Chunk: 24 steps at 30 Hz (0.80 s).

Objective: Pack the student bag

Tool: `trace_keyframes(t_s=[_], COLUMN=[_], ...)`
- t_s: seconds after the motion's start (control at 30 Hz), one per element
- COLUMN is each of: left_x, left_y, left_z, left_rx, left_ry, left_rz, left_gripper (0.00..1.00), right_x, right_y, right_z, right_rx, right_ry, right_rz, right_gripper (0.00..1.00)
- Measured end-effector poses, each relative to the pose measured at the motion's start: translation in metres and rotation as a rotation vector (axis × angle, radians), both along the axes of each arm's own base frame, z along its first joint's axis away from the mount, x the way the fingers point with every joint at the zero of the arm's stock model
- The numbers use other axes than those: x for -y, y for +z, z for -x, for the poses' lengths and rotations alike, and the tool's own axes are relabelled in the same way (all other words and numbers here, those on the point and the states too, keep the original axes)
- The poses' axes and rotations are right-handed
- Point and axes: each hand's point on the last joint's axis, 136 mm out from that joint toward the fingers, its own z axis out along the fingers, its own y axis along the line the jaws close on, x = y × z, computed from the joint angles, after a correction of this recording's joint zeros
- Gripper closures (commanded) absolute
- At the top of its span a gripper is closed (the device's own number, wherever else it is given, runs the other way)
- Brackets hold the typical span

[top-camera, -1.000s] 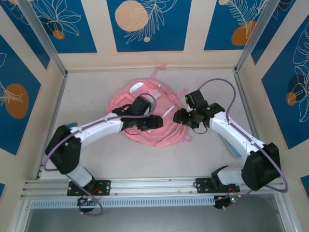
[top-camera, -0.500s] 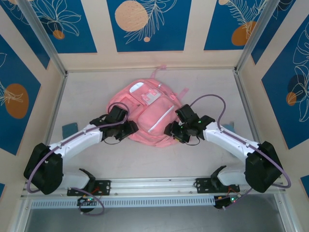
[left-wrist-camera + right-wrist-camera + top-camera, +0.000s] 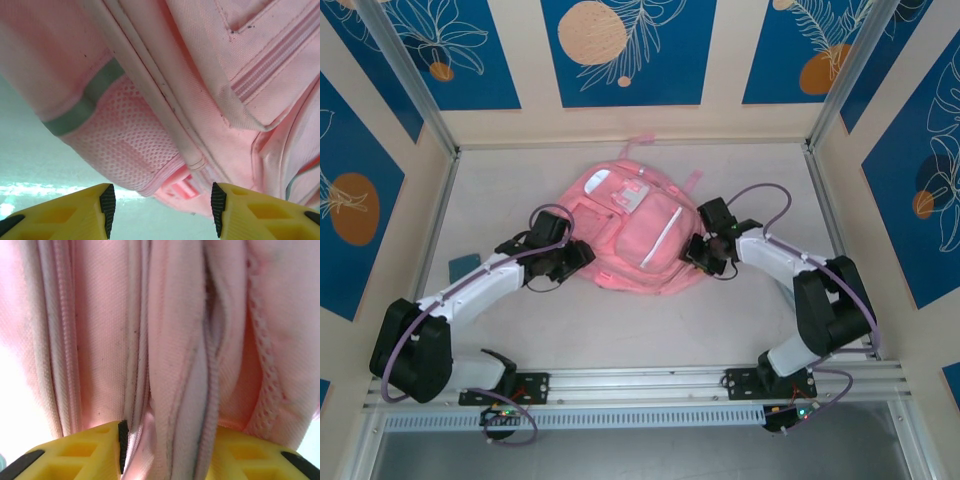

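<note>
Near the left edge of the table (image 3: 650, 330) you have a small blue patch (image 3: 465, 265) lying flat, well apart from everything else. Just right of it, your left gripper (image 3: 570, 262) sits low against the left side of the student bag (image 3: 630, 235). In the left wrist view its yellow fingers (image 3: 75, 210) stand apart, released, with nothing clamped between them. The bag's mesh side pocket (image 3: 135, 150) and its grey band (image 3: 82, 107) hang just beyond the tips.

The bag itself lies flat in the middle of the table, closer to the far edge than to the arm bases. Its front pockets face up and a pale strip (image 3: 660, 238) runs slanted across the front.

Your right gripper (image 3: 698, 252) meets the bag's right side. In the right wrist view, folds of pink fabric (image 3: 170, 365) fill the gap between its fingers (image 3: 90, 450) and touch the left pad. You cannot tell whether the jaws are actually clenched on that fabric.
</note>
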Motion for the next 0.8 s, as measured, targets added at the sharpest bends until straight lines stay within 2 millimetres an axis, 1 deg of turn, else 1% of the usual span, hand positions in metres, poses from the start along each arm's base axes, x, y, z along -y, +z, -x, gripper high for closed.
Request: trace_keyframes(t_s=[0.1,0.2,0.27,0.33,0.4,0.47,0.5,0.57,0.63,0.7,0.8], left_x=[0.004,0.007,0.009,0.012,0.017,0.021,0.024,0.032,0.039,0.045,0.052], left_y=[0.001,0.002,0.005,0.009,0.012,0.014,0.015,0.018,0.019,0.017,0.008], left_z=[0.002,0.004,0.004,0.003,0.001,-0.002,-0.005,-0.010,-0.016,-0.021,-0.027], left_rx=[-0.001,-0.003,-0.001,0.005,0.009,0.011,0.016,0.025,0.034,0.031,0.007], left_ry=[-0.027,-0.048,-0.059,-0.067,-0.065,-0.055,-0.046,-0.030,-0.013,0.004,0.032], left_rz=[0.016,0.028,0.033,0.050,0.074,0.102,0.119,0.154,0.185,0.208,0.232], left_gripper=[0.45,0.44,0.45,0.47,0.49,0.50,0.51,0.51,0.52,0.53,0.54], right_x=[0.014,0.025,0.028,0.028,0.022,0.012,0.006,-0.004,-0.014,-0.022,-0.033], right_y=[0.001,0.004,0.009,0.016,0.027,0.042,0.050,0.067,0.079,0.085,0.086], right_z=[-0.029,-0.051,-0.059,-0.061,-0.060,-0.056,-0.054,-0.049,-0.040,-0.029,-0.011], right_rx=[0.031,0.055,0.074,0.100,0.129,0.166,0.186,0.228,0.261,0.280,0.283], right_ry=[-0.006,-0.009,0.004,0.025,0.053,0.081,0.095,0.119,0.146,0.173,0.214], right_rz=[0.045,0.075,0.080,0.078,0.062,0.041,0.030,0.006,-0.018,-0.032,-0.044], right_gripper=[0.58,0.54,0.48,0.43,0.40,0.36,0.32,0.27,0.24,0.23,0.23])
